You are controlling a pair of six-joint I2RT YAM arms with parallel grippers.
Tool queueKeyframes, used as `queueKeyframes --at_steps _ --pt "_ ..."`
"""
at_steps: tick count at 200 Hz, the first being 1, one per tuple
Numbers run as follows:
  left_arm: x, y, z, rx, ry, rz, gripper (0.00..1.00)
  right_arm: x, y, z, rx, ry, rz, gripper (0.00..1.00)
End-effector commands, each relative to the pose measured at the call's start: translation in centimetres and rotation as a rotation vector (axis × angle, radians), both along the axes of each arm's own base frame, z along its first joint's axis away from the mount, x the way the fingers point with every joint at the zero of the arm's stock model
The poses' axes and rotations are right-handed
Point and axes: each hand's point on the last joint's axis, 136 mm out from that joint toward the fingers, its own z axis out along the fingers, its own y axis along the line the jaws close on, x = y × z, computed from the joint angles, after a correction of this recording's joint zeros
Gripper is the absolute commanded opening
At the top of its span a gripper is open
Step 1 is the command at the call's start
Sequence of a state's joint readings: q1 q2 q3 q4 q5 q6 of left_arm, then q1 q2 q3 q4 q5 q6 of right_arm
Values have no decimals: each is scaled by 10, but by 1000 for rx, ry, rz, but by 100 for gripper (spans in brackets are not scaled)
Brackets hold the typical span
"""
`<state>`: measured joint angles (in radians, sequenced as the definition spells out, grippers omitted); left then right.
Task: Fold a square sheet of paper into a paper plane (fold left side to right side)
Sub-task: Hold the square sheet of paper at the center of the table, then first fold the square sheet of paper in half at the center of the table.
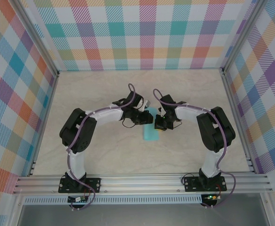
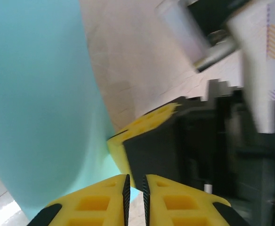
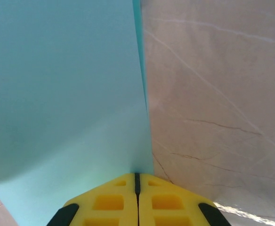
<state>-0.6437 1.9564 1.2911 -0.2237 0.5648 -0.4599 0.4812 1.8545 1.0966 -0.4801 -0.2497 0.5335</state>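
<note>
So the square sheet of paper (image 1: 151, 131) is plain light turquoise with no marks. From above it reads as a narrow strip rather than a square, long side running away from the near edge, lying mid-worktop (image 1: 104, 94). Up close one long edge looks straight and crisp, and the surface bows a little.

Light-turquoise paper (image 1: 150, 135), beige veined table (image 1: 100, 92), multicoloured plaid walls (image 1: 142, 33)
</note>
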Motion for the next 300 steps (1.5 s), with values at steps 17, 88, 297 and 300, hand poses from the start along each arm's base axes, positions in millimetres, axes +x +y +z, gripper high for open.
queueKeyframes --at_steps 17,88,297,300 --pt "4 5 -23 59 15 6 17 -25 -27 -32 -161 98 14 6" --pt "10 40 -66 122 83 73 16 -28 -31 -34 -190 113 28 6" --pt "36 20 -27 -55 22 35 0 -30 -34 -34 -216 115 38 6" --pt "37 20 -29 -52 23 35 0 -30 -34 -34 -216 116 39 6"
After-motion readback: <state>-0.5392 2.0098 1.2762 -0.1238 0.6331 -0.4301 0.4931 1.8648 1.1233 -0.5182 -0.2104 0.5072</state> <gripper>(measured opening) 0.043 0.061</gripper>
